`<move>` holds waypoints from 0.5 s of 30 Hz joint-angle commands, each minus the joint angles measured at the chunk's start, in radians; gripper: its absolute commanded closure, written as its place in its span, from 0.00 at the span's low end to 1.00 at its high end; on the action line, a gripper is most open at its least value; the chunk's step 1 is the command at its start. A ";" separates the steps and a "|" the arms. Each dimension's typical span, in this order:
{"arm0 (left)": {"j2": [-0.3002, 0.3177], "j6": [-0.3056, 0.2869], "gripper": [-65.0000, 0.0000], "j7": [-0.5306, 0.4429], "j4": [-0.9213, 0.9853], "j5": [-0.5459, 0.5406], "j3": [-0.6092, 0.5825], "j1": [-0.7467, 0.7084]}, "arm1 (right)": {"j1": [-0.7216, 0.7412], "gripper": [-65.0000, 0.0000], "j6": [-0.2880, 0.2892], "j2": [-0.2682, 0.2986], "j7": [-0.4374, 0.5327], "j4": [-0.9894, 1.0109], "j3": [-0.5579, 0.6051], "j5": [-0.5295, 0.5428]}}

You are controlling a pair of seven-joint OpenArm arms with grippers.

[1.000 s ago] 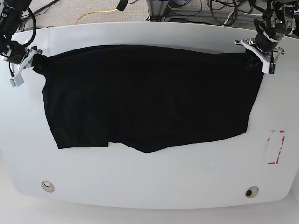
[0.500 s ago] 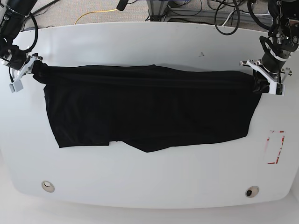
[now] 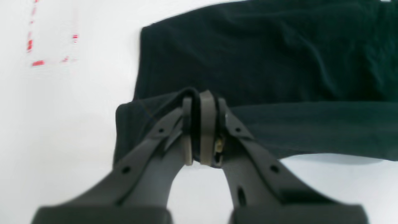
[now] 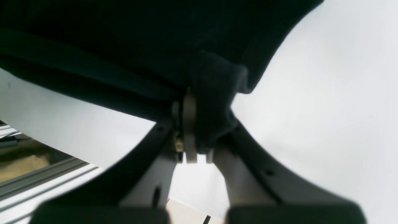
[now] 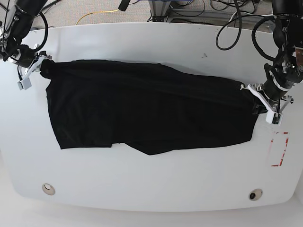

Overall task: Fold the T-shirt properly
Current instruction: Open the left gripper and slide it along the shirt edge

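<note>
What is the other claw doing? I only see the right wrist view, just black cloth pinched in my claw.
Observer: The left claw is shut on the T-shirt too, pinching the opposite corner.
Operator: Is anything else on the table?
Observer: Yes, a red dashed rectangle is marked on the table, beside the shirt's edge near the left claw.
Operator: Are we holding it straight?
Observer: No. In the base view the left claw's corner sits nearer the table's front than the right claw corner.
</note>
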State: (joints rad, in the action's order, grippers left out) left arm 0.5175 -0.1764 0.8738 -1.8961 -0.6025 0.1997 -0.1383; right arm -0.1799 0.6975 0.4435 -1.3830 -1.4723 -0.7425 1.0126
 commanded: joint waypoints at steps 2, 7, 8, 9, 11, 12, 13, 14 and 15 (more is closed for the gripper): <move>0.020 -0.035 0.98 0.008 0.045 0.006 0.008 0.058 | 0.009 1.00 0.001 0.028 0.035 0.054 -0.010 0.010; 0.022 -0.081 0.98 0.015 0.174 0.054 0.007 0.138 | 0.009 1.00 0.001 0.033 0.096 0.140 -0.053 0.010; 0.019 -0.099 0.98 0.015 0.194 0.074 0.007 0.153 | 0.009 1.00 0.001 0.036 0.106 0.152 -0.051 0.010; 0.019 -0.122 0.98 0.015 0.221 0.095 0.007 0.168 | 0.013 1.00 0.001 0.041 0.110 0.167 -0.051 0.010; 0.017 -0.160 0.98 0.015 0.261 0.132 0.007 0.194 | 0.036 1.00 0.001 0.054 0.112 0.192 -0.055 0.010; 0.016 -0.174 0.98 0.015 0.275 0.146 0.007 0.205 | 0.041 1.00 0.001 0.056 0.113 0.201 -0.055 0.010; 0.014 -0.196 0.98 0.015 0.292 0.163 0.005 0.223 | 0.047 1.00 0.001 0.058 0.116 0.213 -0.053 0.010; 0.008 -0.211 0.98 0.015 0.304 0.174 0.001 0.237 | 0.050 1.00 0.001 0.058 0.116 0.220 -0.053 0.010; 0.000 -0.225 0.98 0.015 0.315 0.181 -0.007 0.248 | 0.052 1.00 0.001 0.058 0.118 0.226 -0.053 0.010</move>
State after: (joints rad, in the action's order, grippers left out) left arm 0.5117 -0.3817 0.9123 -1.5848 -0.4225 0.1967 0.0780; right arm -0.1368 0.6960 0.4770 -1.2819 -1.2442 -0.7883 0.9966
